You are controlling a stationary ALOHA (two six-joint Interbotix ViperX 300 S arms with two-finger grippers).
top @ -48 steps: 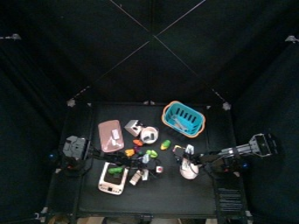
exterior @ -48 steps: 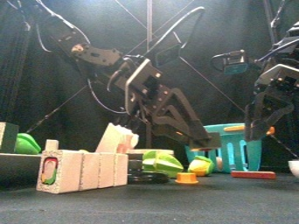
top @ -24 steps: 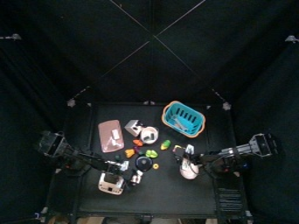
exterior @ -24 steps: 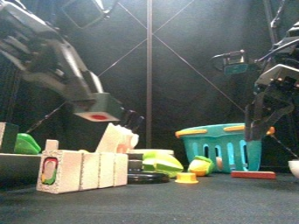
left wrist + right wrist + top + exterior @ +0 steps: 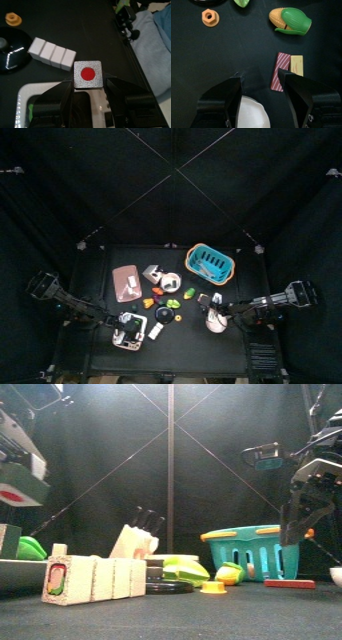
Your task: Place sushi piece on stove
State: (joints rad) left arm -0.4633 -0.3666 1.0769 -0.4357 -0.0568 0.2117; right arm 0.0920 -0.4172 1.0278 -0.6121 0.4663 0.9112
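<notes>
Left claw clamped on speckled grey sushi cube with red centre, above whitish-grey rounded slab stove at table's 7 o'clock. Lower straight, level, release centred. Right claw open, empty, 4 o'clock.

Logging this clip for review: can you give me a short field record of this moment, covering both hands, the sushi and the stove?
left hand: shut on the sushi, over the stove
sushi: white block with red centre, held, not yet on stove
stove: whitish slab at the table's front left
right hand: open, empty, above a striped bar
nearby: corn, orange nut, basket
</notes>
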